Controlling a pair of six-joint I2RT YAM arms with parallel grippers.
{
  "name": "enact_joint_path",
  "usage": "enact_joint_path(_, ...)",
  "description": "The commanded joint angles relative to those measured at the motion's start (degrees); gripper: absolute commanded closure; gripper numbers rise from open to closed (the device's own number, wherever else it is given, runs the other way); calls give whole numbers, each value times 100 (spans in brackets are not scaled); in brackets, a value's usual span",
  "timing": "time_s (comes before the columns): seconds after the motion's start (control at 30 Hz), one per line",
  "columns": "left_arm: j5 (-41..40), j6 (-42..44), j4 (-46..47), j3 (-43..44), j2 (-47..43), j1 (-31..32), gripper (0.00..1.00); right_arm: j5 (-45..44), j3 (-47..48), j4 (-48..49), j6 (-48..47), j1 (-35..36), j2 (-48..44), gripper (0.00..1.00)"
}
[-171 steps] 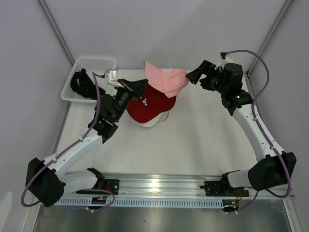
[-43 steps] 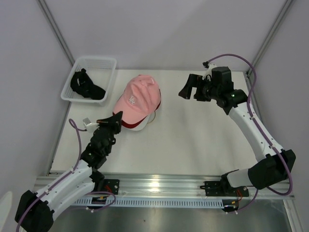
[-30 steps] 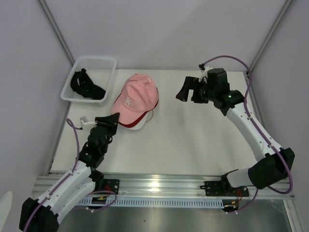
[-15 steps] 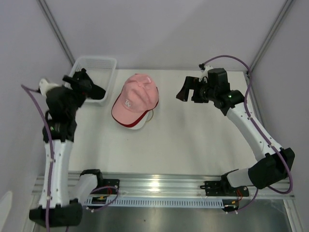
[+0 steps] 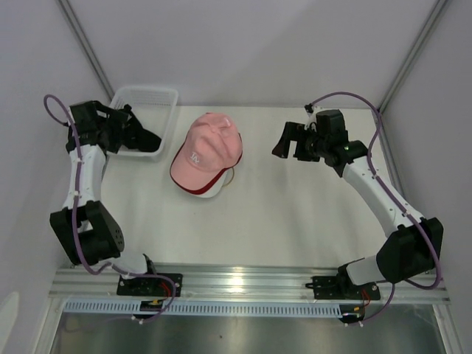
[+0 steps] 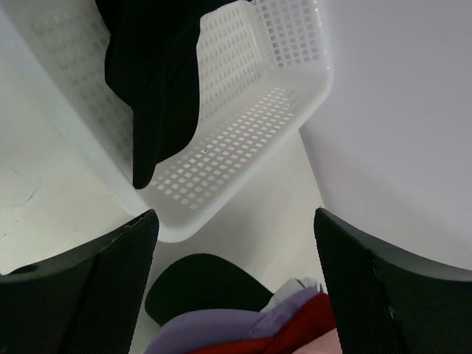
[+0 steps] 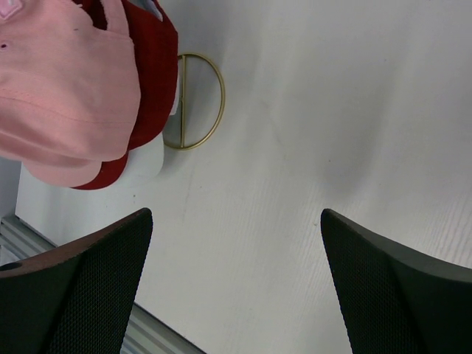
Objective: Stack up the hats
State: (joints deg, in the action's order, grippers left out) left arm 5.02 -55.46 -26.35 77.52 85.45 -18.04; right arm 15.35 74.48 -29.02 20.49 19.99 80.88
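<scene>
left gripper [image 6: 234, 221] hovering wide open, gripping nothing, near the black hat [image 5: 138, 134] lying in the far-left basket [image 5: 158, 94] | right gripper [image 7: 236, 217] gaping wide, empty too | pink hat [image 5: 209, 146] sitting atop the red hat [image 7: 155, 81] in the middle

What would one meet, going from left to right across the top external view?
basket → pink cap → right end effector

Probably a lab: white-walled test booth [image 5: 243, 44].
</scene>
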Motion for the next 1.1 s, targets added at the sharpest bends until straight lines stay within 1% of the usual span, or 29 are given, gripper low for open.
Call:
enact_joint_path(0.0, -105, 313, 447, 980, 653, -33, 12, 126, -3, 204, -63, -100, 208, 1)
enact_joint_path(0.1, -325, 939, -106, 1589, 1305, -33, 17, 82, -21, 186, -80, -144, 279, 0)
enact_joint_path(0.13, -430, 1210, -325, 2148, 1690, -41, 18, 64, -30, 186, -80, -153, 305, 0)
enact_joint_path(0.2, -782, 1502, -599, 2442, 1974, -33, 21, 55, -30, 221, -45, -197, 340, 0)
enact_joint_path(0.3, -1151, 1924, -608, 2575, 2300, -6, 24, 90, 40, 212, -19, -258, 472, 1)
enact_joint_path(0.47, -1204, 2364, -678, 2786, 2748, 64, 26, 82, 277, 107, -45, -302, 692, 0)
enact_joint_path(0.5, -1396, 2565, -679, 2813, 2845, 142, 26, 82, 304, 89, -45, -311, 762, 0)
enact_joint_path(0.6, -1757, 2908, -714, 2883, 3073, 274, 33, 73, 401, 89, -54, -320, 841, 0)
enact_joint_path(0.63, -1898, 2970, -731, 2962, 3161, 284, 37, 73, 418, 89, -45, -329, 859, 0)
enact_joint_path(0.7, -1943, 3067, -732, 3050, 3311, 284, 51, 99, 471, 72, -45, -320, 903, 0)
enact_joint_path(0.73, -1969, 3111, -688, 3111, 3433, 284, 69, 108, 489, 63, -36, -329, 938, 0)
enact_joint_path(0.77, -1987, 3120, -687, 3155, 3478, 284, 83, 108, 524, 54, -10, -329, 938, 0)
enact_joint_path(0.8, -1996, 3138, -679, 3199, 3505, 284, 93, 117, 550, 71, -10, -329, 947, 0)
enact_joint_path(0.83, -1996, 3138, -661, 3269, 3487, 292, 99, 134, 576, 63, -1, -320, 956, 0)
enact_joint_path(0.9, -2022, 3260, -486, 3156, 3295, 354, 99, 152, 778, 45, 8, -329, 947, 0)
enact_joint_path(0.97, -2057, 3453, -135, 3016, 2812, 433, 99, 170, 1015, 19, -19, -329, 938, 0)
enact_joint_path(1.03, -2171, 3901, 6, 3094, 2487, 643, 99, 178, 1524, -43, -36, -320, 956, 0)
enact_joint_path(1.07, -2302, 4059, 16, 3373, 2216, 722, 99, 178, 1743, -104, -28, -338, 982, 0)
